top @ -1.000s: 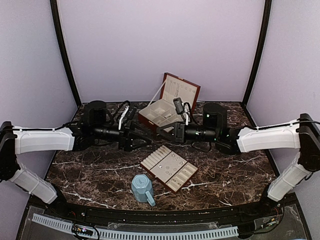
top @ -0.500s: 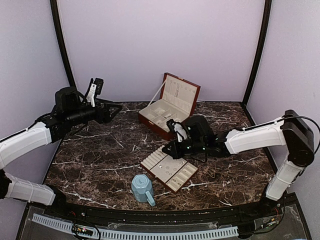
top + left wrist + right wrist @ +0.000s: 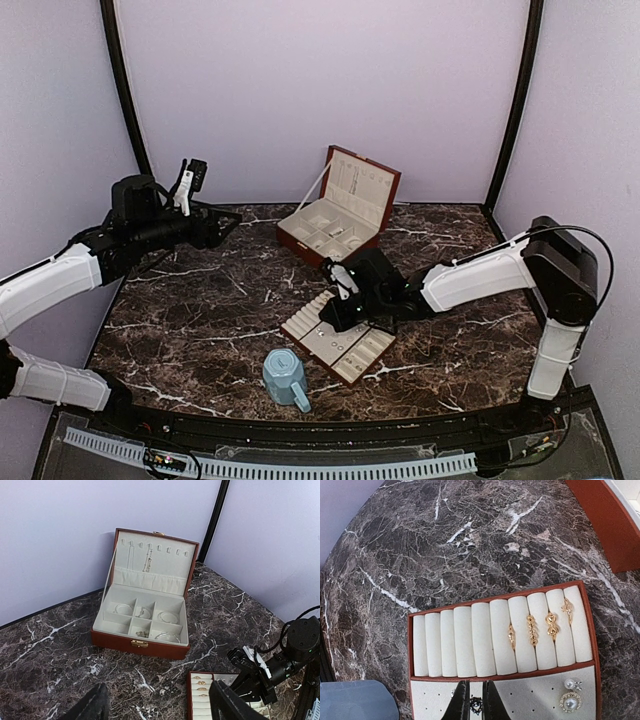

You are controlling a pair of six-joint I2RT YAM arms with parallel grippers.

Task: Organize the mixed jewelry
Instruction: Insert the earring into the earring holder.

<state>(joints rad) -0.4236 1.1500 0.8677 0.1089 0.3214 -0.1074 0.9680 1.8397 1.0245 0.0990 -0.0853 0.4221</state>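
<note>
The mixed jewelry is split between two places. Silvery hoops lie in the compartments of the open brown box, while gold rings and pearl studs sit on the cream-lined tray. My right gripper is low over the tray's perforated stud pad, its fingers shut on a small dark heart-shaped stud. A tiny sparkly stud shows just left of them. My left gripper is raised at the far left, away from box and tray, open and holding nothing.
A light-blue faceted mug stands near the front edge, just left of the tray. The box lid stands upright with chains hanging inside. Purple walls close in the back and both sides.
My left arm has swung up and away to the left from the table's middle. My right gripper has come down from in front of the box onto the tray's stud pad.
</note>
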